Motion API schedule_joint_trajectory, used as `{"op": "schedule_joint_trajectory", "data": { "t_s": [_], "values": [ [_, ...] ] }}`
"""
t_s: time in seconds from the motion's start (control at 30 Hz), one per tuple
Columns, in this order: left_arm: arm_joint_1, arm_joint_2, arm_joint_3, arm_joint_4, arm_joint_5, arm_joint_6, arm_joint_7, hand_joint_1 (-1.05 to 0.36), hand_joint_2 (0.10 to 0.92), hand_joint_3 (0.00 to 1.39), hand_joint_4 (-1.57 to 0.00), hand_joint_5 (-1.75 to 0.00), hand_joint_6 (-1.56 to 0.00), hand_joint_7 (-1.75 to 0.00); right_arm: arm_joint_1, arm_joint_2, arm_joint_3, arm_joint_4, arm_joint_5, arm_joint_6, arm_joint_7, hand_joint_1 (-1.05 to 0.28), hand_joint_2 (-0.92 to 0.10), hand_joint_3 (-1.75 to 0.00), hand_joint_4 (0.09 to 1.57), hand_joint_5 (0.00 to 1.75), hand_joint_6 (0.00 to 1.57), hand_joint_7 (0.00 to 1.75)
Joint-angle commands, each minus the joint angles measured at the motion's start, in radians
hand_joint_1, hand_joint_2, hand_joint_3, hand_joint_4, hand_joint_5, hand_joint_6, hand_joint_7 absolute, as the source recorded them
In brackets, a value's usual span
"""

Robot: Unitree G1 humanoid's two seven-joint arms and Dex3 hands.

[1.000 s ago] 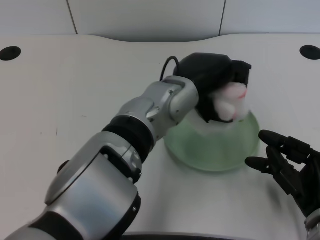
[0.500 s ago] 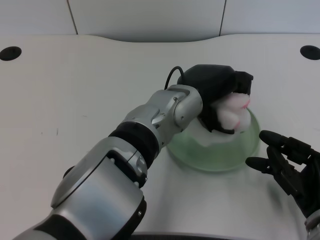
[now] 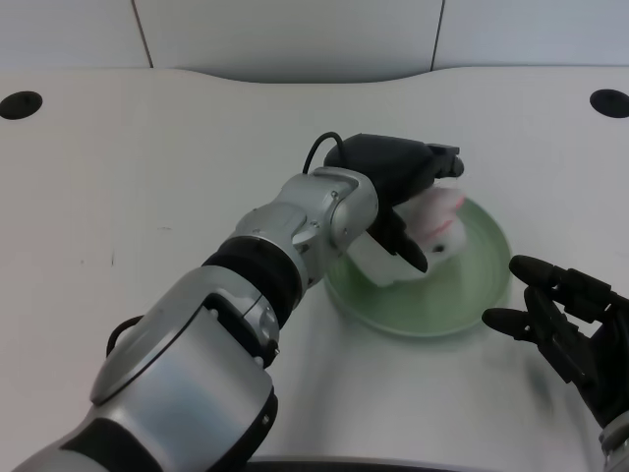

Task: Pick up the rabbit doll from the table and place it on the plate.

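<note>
Rabbit doll [image 3: 435, 218], head view: white and pink, lying in the green plate [image 3: 472, 295] right of frame centre, just right of the left hand [image 3: 393, 187]. Whether the fingers clasp it cannot be told; the right hand [image 3: 565, 324] lies farther off, lower right.

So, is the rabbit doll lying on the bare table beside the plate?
No, the rabbit doll is over the green plate, within its rim, with the left hand partly covering it.

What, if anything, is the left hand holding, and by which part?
It cannot be told for sure: the left hand is spread around the rabbit on the plate, touching its upper side, but a firm grip is not visible.
</note>
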Motion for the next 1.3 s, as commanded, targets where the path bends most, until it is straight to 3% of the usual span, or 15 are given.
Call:
{"op": "schedule_joint_trajectory", "data": {
  "t_s": [0.03,0.23,0.3,0.4,0.5,0.63,0.73,0.8,0.87,0.9,0.97,1.0,1.1,1.23,1.3],
  "values": [
    [-0.032,0.011,0.003,0.005,-0.002,0.021,-0.044,-0.96,0.92,0.06,0.0,0.0,0.0,0.0,0.012,-0.009,-0.005,-0.011,0.008,0.002,-0.003,-0.2,-0.92,-0.37,1.05,0.43,1.13,0.0],
    [-0.031,0.021,0.021,0.003,-0.024,0.021,-0.073,-1.04,0.921,0.08,0.0,0.0,0.0,0.0,0.011,-0.011,-0.006,-0.013,0.008,0.006,-0.002,-0.2,-0.92,-0.37,1.03,0.44,1.12,0.0],
    [-0.031,0.03,0.028,0.001,-0.03,0.018,-0.074,-1.05,0.921,0.1,0.0,0.0,0.0,0.0,0.01,-0.013,-0.005,-0.007,0.004,0.001,-0.003,-0.2,-0.92,-0.36,1.03,0.44,1.12,0.0],
    [-0.021,0.055,0.041,-0.011,-0.043,-0.01,-0.047,-1.05,0.921,0.12,0.0,0.0,0.0,0.0,0.006,-0.009,-0.01,0.005,0.013,-0.004,0.004,-0.2,-0.92,-0.36,1.04,0.46,1.12,0.0],
    [0.001,0.09,0.066,-0.03,-0.057,-0.052,-0.002,-1.03,0.921,0.12,0.0,0.0,0.0,0.0,0.005,-0.009,-0.01,0.008,0.01,-0.008,0.003,-0.21,-0.92,-0.35,1.05,0.47,1.13,0.01],
    [0.037,0.15,0.109,-0.053,-0.094,-0.115,0.019,-1.02,0.921,0.12,-0.02,-0.01,-0.01,-0.01,-0.006,-0.01,-0.018,0.034,0.02,-0.026,0.017,-0.21,-0.92,-0.34,1.03,0.46,1.13,0.01],
    [0.066,0.209,0.137,-0.083,-0.118,-0.156,0.009,-1.02,0.921,0.13,-0.05,-0.03,-0.05,-0.03,-0.012,-0.009,-0.021,0.036,0.022,-0.015,0.01,-0.21,-0.92,-0.34,1.02,0.46,1.14,0.01],
    [0.089,0.252,0.153,-0.108,-0.132,-0.187,0.0,-1.01,0.921,0.13,-0.07,-0.05,-0.06,-0.05,-0.014,-0.007,-0.022,0.033,0.032,-0.01,0.015,-0.2,-0.92,-0.34,1.03,0.46,1.14,0.01],
    [0.134,0.314,0.174,-0.143,-0.152,-0.239,-0.022,-1.0,0.921,0.15,-0.09,-0.08,-0.07,-0.06,-0.016,-0.006,-0.02,0.032,0.035,-0.014,0.016,-0.21,-0.92,-0.34,1.03,0.46,1.14,0.01],
    [0.154,0.336,0.184,-0.158,-0.164,-0.257,-0.033,-0.98,0.921,0.14,-0.04,-0.25,-0.05,-0.13,-0.017,-0.005,-0.02,0.032,0.035,-0.014,0.015,-0.2,-0.92,-0.34,1.03,0.47,1.14,0.01],
    [0.174,0.356,0.194,-0.175,-0.177,-0.273,-0.048,-0.97,0.921,0.15,-0.01,-0.35,-0.03,-0.18,-0.017,-0.005,-0.019,0.032,0.035,-0.014,0.015,-0.2,-0.92,-0.35,1.03,0.47,1.14,0.01],
    [0.215,0.378,0.229,-0.189,-0.219,-0.3,-0.063,-0.97,0.921,0.15,0.0,-0.37,-0.03,-0.2,-0.019,-0.005,-0.02,0.031,0.036,-0.005,0.011,-0.2,-0.92,-0.35,1.04,0.47,1.14,0.01],
    [0.338,0.424,0.344,-0.225,-0.364,-0.389,-0.115,-0.84,0.921,0.04,0.0,-0.73,-0.12,-0.31,-0.025,-0.006,-0.024,0.043,0.046,-0.001,0.015,-0.19,-0.92,-0.36,1.06,0.48,1.14,0.01],
    [0.46,0.439,0.437,-0.308,-0.484,-0.397,-0.16,-0.79,0.921,0.09,-0.01,-0.97,-0.18,-0.34,-0.03,-0.009,-0.024,0.051,0.044,-0.007,0.017,-0.19,-0.92,-0.35,1.05,0.49,1.14,0.01],
    [0.524,0.44,0.474,-0.369,-0.536,-0.384,-0.186,-0.78,0.921,0.12,-0.01,-1.01,-0.19,-0.34,-0.031,-0.007,-0.024,0.053,0.044,-0.01,0.017,-0.19,-0.92,-0.35,1.05,0.48,1.14,0.01]
  ]
}}
